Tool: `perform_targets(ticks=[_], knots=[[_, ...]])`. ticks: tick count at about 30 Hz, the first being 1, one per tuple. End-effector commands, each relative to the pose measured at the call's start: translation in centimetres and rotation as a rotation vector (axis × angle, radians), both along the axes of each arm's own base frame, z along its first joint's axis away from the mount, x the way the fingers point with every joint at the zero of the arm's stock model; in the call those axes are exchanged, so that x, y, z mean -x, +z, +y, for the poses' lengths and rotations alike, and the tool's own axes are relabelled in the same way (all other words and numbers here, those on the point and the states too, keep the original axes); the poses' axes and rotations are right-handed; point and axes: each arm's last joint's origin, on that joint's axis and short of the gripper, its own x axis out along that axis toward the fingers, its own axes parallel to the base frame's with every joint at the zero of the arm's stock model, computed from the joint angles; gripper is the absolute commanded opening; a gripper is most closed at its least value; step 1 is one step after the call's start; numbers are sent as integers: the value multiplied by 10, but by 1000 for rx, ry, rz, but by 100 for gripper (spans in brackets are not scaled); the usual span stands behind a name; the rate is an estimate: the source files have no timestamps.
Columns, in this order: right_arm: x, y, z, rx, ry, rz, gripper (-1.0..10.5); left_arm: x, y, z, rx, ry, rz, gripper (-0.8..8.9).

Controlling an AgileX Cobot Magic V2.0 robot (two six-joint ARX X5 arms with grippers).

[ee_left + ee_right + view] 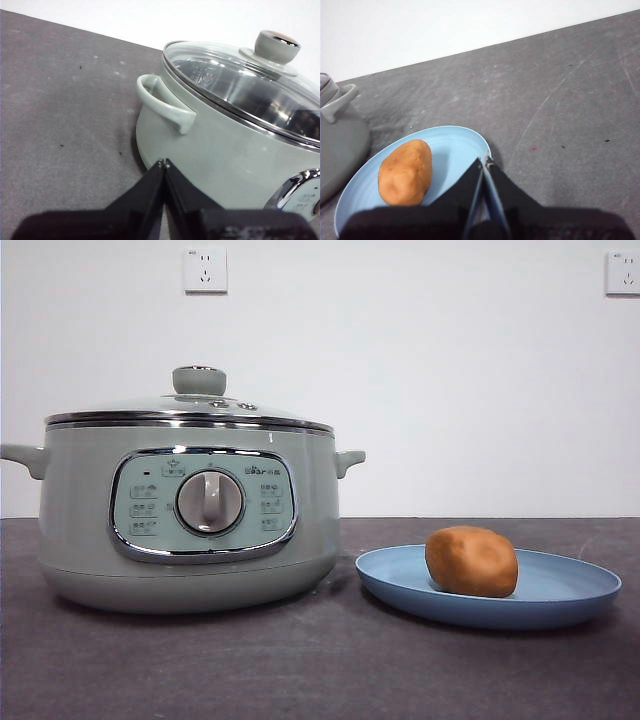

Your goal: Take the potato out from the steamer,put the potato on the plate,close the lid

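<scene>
Front view: steamer (190,515) stands on the dark table (300,670) with the lid (195,405) seated on its rim; potato (471,561) lies on the plate (560,600) just beside it. No arm blocks either.

Left wrist view: left gripper (164,162), jaws pressed together and holding nothing, sits near the steamer's side handle (165,102).

Right wrist view: right gripper (485,161), jaws together and empty, is over the plate's edge, potato close beside it.

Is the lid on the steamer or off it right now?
On. The lid sits flat on the steamer, chrome rim to chrome rim in both the front and left wrist views, knob up.
</scene>
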Motion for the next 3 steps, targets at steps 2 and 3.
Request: perform_targets(ticks=[2,3], knots=[[0,-4,0,-6,-3,17,-16,-1,-4,0,5,8,8,-3],[0,-4,0,-6,-3,17,-16,-1,-4,0,5,8,8,-3]])
